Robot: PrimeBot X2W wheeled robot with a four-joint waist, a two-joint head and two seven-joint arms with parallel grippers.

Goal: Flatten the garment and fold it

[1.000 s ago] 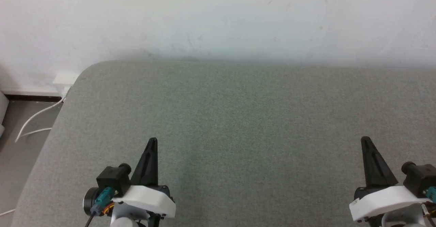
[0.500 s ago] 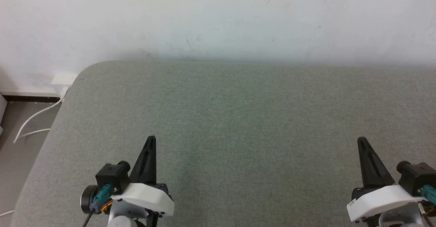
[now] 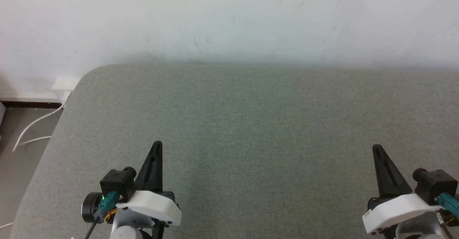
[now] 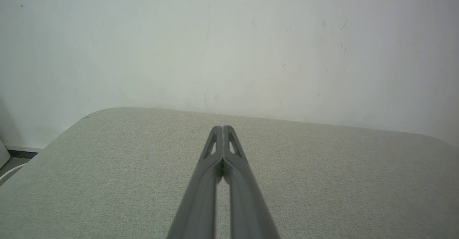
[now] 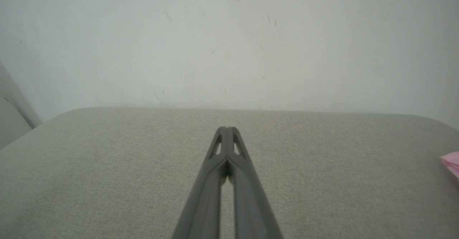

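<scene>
Both arms sit at the near edge of a broad grey-green fabric-covered surface [image 3: 251, 117], and neither has hold of anything. In the head view the left hand [image 3: 157, 146] rises from the lower left, its dark fingers pressed together into a single narrow point above the white wrist housing. The right hand [image 3: 376, 149] mirrors it at the lower right, likewise drawn to one slim tip. The two stand well apart, with a wide stretch of plain fabric between them. The left wrist view confirms the state: the left hand's fingers [image 4: 202, 196] run up from the bottom edge and meet at the tips with no gap there, nothing between them, pointing across the surface toward the wall [image 3: 229, 20]. The right wrist view shows the same for the right hand's fingers [image 5: 206, 196], tips touching and empty. Neither hand touches the fabric below it; both float well above. The garment [image 5: 452, 162] appears in the right wrist view as a small light pink corner at the far right edge, lying on the surface, cut off by the frame and well off to the side of the right hand's fingertips. The surface has a rounded far-left corner and ends close to the pale, lightly scuffed wall. Beyond that corner, a white cable [image 3: 32, 127] trails from a white wall fitting [image 3: 64, 84] down over the floor [image 3: 14, 160].
</scene>
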